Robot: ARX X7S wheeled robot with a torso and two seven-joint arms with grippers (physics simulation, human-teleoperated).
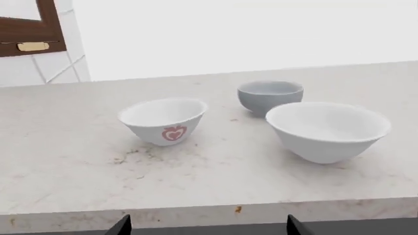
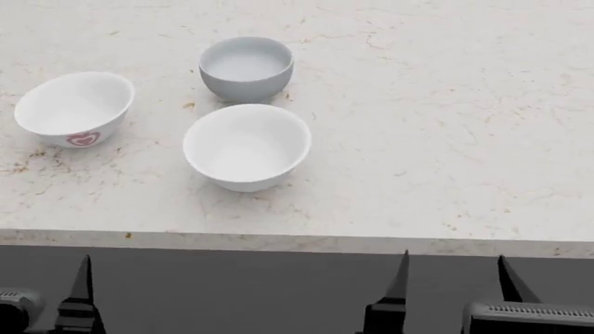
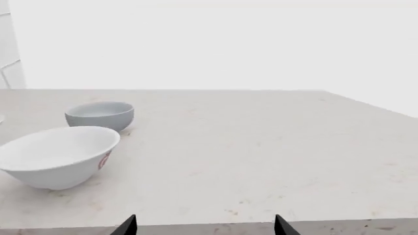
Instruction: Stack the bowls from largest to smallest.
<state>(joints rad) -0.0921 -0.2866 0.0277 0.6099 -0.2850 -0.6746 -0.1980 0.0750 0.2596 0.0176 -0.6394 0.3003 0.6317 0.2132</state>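
We see all three bowls unstacked in the head view's upper left, the plain white bowl [image 2: 247, 145] lying nearest our left gripper [image 2: 239, 292], whose fingers, like the right gripper's [image 2: 450, 289], are spread and empty.

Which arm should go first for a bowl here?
Left, probably. All three bowls sit on the left half of the counter: heart bowl, grey bowl, plain white bowl. The left gripper is nearer them than the right gripper.
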